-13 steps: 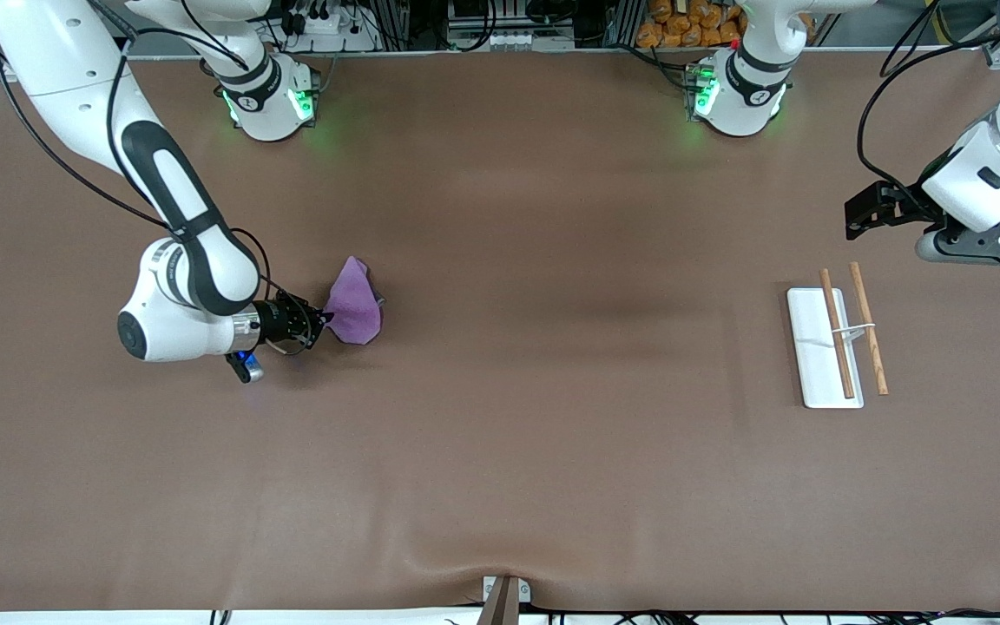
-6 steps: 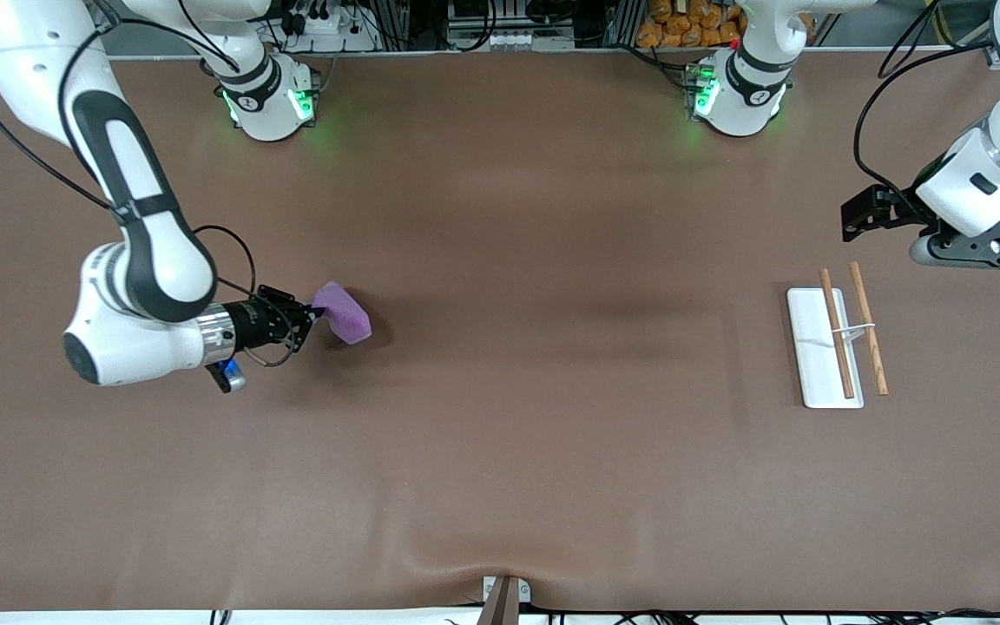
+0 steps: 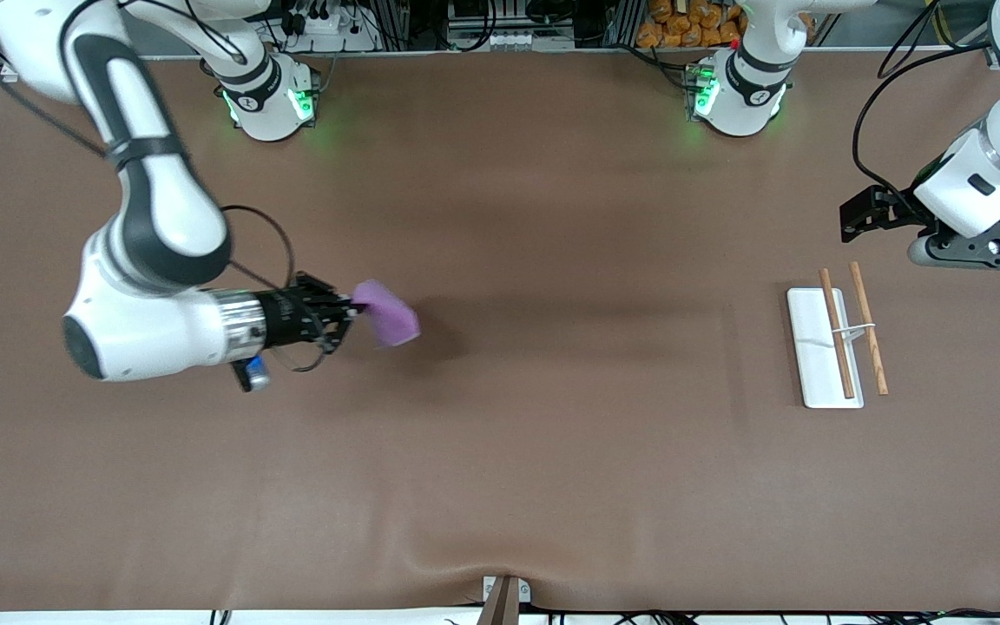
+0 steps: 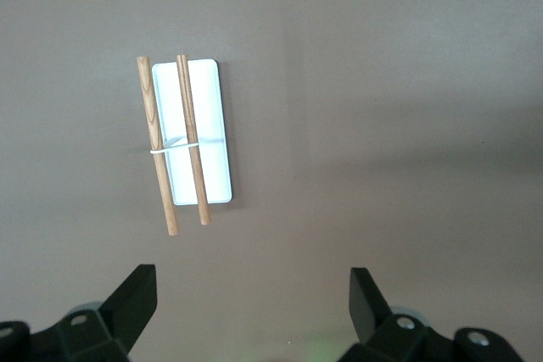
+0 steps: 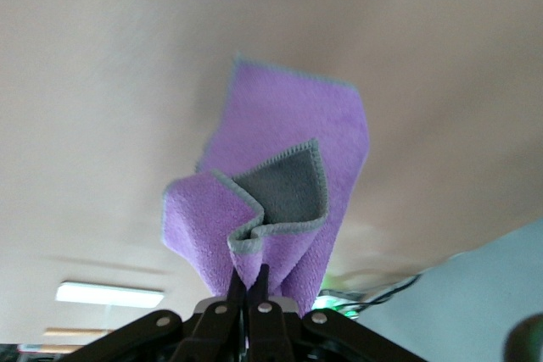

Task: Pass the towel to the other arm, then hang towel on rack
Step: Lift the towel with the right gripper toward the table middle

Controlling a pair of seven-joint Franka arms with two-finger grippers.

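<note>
My right gripper point(image 3: 352, 309) is shut on the purple towel point(image 3: 388, 323) and holds it in the air over the table, toward the right arm's end. In the right wrist view the towel point(image 5: 280, 184) hangs folded from the closed fingertips point(image 5: 251, 281), with a dark grey face showing. The rack point(image 3: 838, 345), a white base plate with two wooden rods, lies on the table at the left arm's end. My left gripper point(image 3: 865, 213) hovers open and empty near the rack. The left wrist view shows the rack point(image 4: 188, 137) below its spread fingers point(image 4: 136, 298).
The brown table mat point(image 3: 552, 434) has a small ridge at its front edge. The arm bases point(image 3: 270, 95) stand along the table's back edge.
My right gripper has lifted the towel off the table, drawn back toward its end of the table, then swung toward the table's middle. The left arm has shifted only slightly.
</note>
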